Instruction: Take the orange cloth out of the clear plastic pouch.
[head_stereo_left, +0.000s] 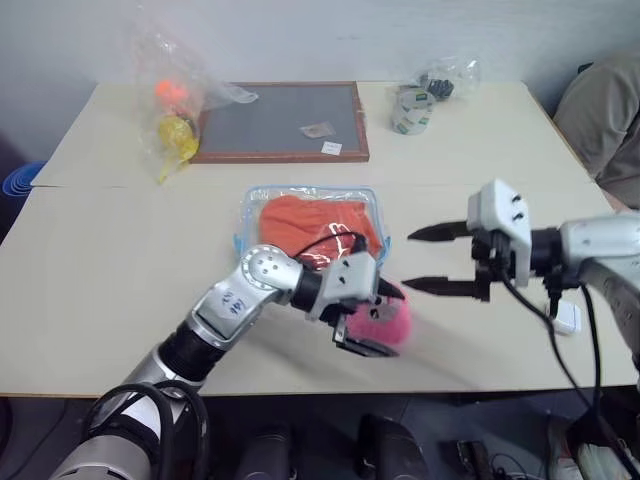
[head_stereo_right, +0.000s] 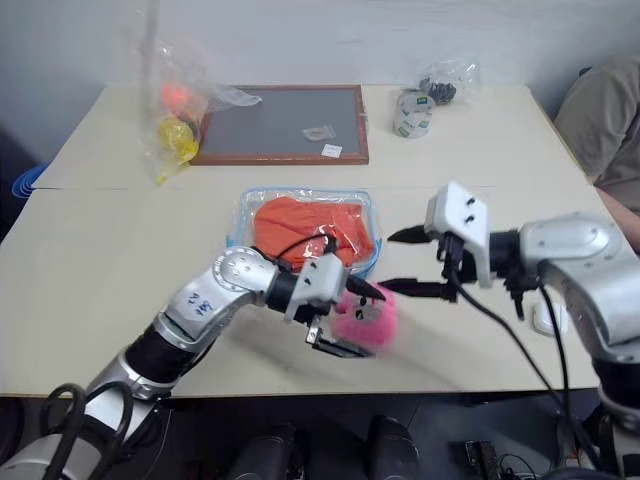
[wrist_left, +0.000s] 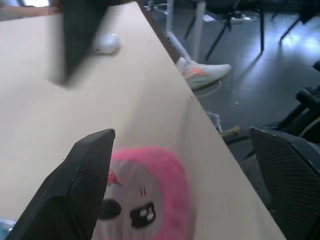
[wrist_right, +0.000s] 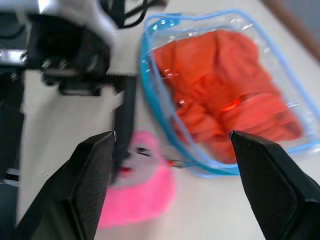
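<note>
Nearest the camera, the left gripper (head_stereo_left: 372, 318) reaches across the front of the surface (head_stereo_left: 100, 270) with its two black fingers spread wide, holding nothing; they straddle a pink plush toy (head_stereo_left: 385, 318) with a small pale grey face that lies on the surface near its front edge. The right gripper (head_stereo_left: 437, 259) hovers above the surface just beside the toy, pointing toward the left arm, its fingers also spread wide and empty.

Just behind the left gripper lies the clear plastic pouch (head_stereo_left: 252, 205), flat on the surface, trimmed in blue with rounded corners. The orange cloth (head_stereo_left: 305, 222) is inside it, crumpled and taking up most of the pouch. From the right wrist view the pouch's near corner sits just beside the pink toy; whether they touch cannot be told.

Farther back, a wood-framed grey board (head_stereo_left: 275, 120) lies flat with two small scraps on it. A thin clear bag (head_stereo_left: 175, 95) with orange and yellow items stands at its left end. A roll of tape (head_stereo_left: 410, 110) and a small crumpled clear bag with dark contents (head_stereo_left: 445, 80) sit to the board's right. A small white object (head_stereo_left: 565, 318) rests on the surface under the right arm.
</note>
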